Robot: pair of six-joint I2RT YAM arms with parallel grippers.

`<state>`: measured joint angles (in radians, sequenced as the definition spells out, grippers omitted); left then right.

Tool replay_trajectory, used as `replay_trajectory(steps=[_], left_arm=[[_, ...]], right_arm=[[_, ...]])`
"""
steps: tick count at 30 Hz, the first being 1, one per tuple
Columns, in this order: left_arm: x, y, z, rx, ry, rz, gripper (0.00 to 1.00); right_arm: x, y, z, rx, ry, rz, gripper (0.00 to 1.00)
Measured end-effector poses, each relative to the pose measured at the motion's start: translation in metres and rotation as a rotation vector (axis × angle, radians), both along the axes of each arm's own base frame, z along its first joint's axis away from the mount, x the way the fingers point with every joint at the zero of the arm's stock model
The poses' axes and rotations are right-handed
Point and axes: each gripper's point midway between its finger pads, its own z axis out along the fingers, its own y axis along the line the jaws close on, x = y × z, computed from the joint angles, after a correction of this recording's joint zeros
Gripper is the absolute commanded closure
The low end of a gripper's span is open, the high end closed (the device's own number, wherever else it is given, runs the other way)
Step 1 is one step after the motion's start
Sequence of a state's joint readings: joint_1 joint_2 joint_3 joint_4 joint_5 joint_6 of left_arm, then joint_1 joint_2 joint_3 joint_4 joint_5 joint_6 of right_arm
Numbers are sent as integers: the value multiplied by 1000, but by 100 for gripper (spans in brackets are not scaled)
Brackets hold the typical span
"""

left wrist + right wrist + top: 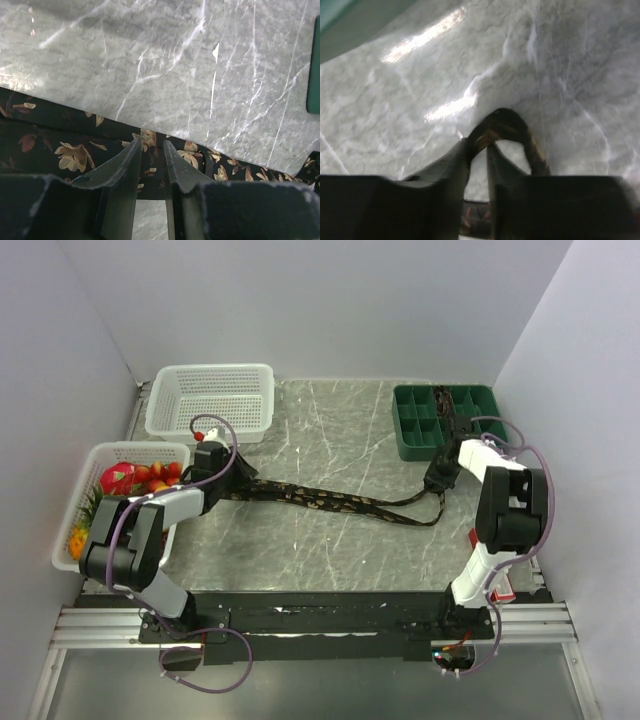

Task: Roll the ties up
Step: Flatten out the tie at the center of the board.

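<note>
1. Nearest my left wrist lens, the left gripper (151,146) has its jaws almost together, with patterned fabric in the narrow slot between them. I read that as a hover over the tie (75,150), close to its far edge.
2. On the other wrist view, the right gripper (479,147) is clamped on a fold of the tie, and a small loop stands up just past the fingertips.
3. From above, the tie lies across the marble table (330,440) from 9 o'clock to 3 o'clock. It has a gripper at each end and sags slightly toward 6 o'clock in the middle.
4. I judge this to be the laying-out step. Only the right end is held and the length is drawn out, but I see no coil anywhere, so rolling has not begun.
5. The next move calls for turning one end over on itself to make a tight core. The other hand should keep only light tension, because I expect fabric this limp to slip or skew.
6. My count is as follows.
   - There are two grippers.
   - There is one tie for certain. Its strands part toward 3 o'clock, and I cannot tell whether that is a fold or a second tie.
   - There are two white baskets at 10 to 11 o'clock: the empty basket (215,369) and the fruit basket (140,447).
   - There is one green tray (412,448) at 1 o'clock.
</note>
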<state>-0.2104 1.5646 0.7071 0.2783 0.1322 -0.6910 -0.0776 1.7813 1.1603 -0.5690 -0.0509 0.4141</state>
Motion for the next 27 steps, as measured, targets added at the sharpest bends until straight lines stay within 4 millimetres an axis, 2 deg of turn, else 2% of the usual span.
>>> replay_trajectory(steps=[1, 5, 10, 12, 19, 22, 24, 27], left_arm=[[0, 0, -1, 1, 3, 0, 70], [-1, 1, -3, 7, 10, 6, 70], [-1, 3, -4, 16, 13, 12, 70], [-1, 3, -4, 18, 12, 11, 70], [0, 4, -4, 29, 5, 6, 69], [0, 3, -3, 25, 0, 4, 69], [1, 2, -2, 23, -5, -1, 69], [1, -2, -3, 22, -6, -9, 69]], right_arm=[[0, 0, -5, 3, 14, -4, 99], [-2, -1, -12, 12, 35, -23, 100], [6, -1, 7, 12, -69, -32, 100], [4, 2, 23, 24, -160, -28, 100], [-12, 27, 123, 94, -695, 68, 100], [-17, 32, 145, 97, -855, 99, 100], [-23, 35, 142, 107, -902, 108, 100], [-40, 33, 111, 129, -862, 46, 100]])
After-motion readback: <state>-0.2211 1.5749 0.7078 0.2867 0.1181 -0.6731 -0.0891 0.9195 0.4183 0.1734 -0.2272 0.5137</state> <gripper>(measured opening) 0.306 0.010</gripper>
